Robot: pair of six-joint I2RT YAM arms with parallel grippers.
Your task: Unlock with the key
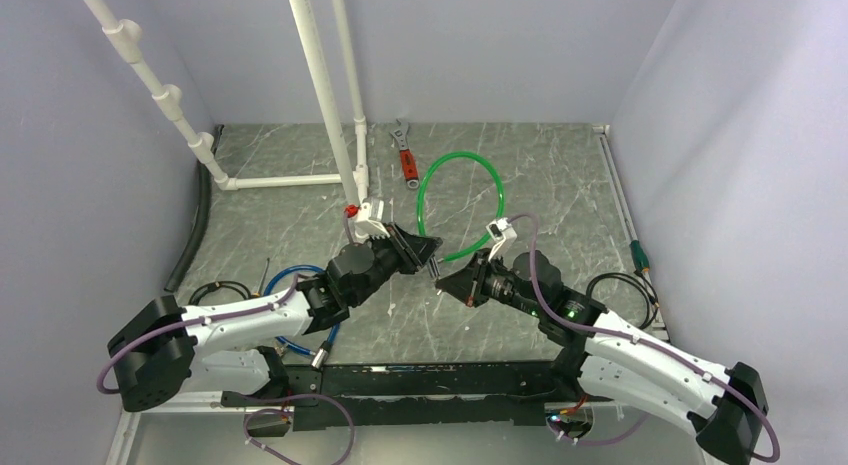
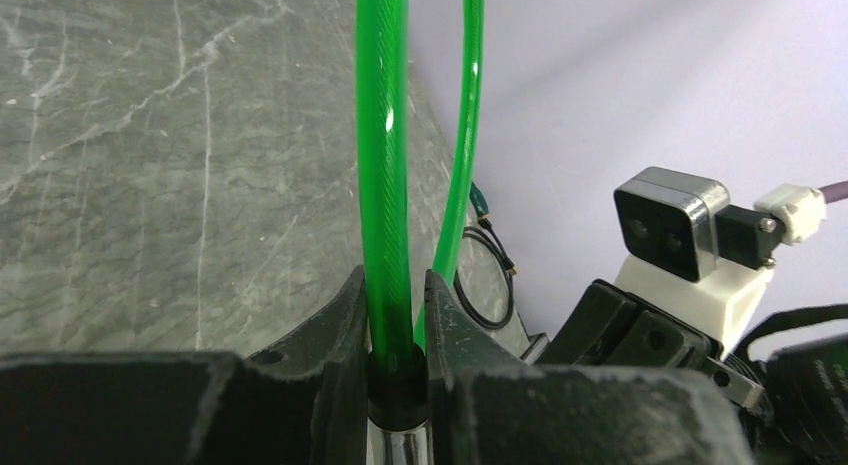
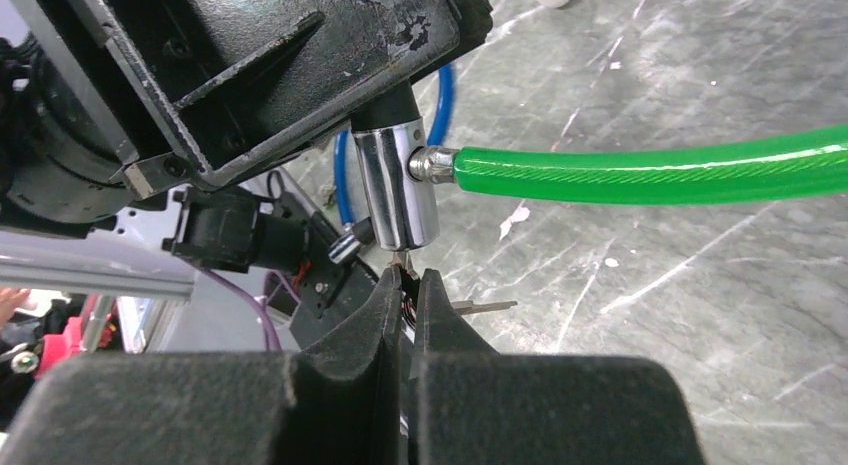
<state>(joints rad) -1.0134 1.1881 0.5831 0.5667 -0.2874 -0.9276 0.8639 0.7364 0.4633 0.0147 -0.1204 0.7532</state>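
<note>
1. Overhead, the two grippers meet near the middle of the table [image 1: 560, 195]. The left gripper [image 1: 428, 247] reaches in from eight o'clock and the right gripper [image 1: 445, 281] from four o'clock, their tips almost touching. What the right one pinches is too small to tell from here. Counted: one green cable [image 1: 460, 165] looping off toward twelve o'clock, one blue cable [image 1: 295, 275] at eight o'clock beside the left arm, and one red-handled wrench [image 1: 406, 160] at eleven o'clock of the green loop.
2. At the left wrist, the jaws stand narrow, clamped on the green cable at its black collar. That grip sits at six o'clock in the frame, and the cable runs straight up to twelve.
3. At the right wrist, the jaws are pressed together on the key [image 3: 400, 263], one of two. Its tip pokes out at twelve o'clock and meets the underside of the lock cylinder [image 3: 395, 195]. Whether it has entered the keyhole cannot be told.
4. The key looks light, stiff, thin and slick. It is best gripped flat across its head, since it may pivot between the pads when turned.
</note>
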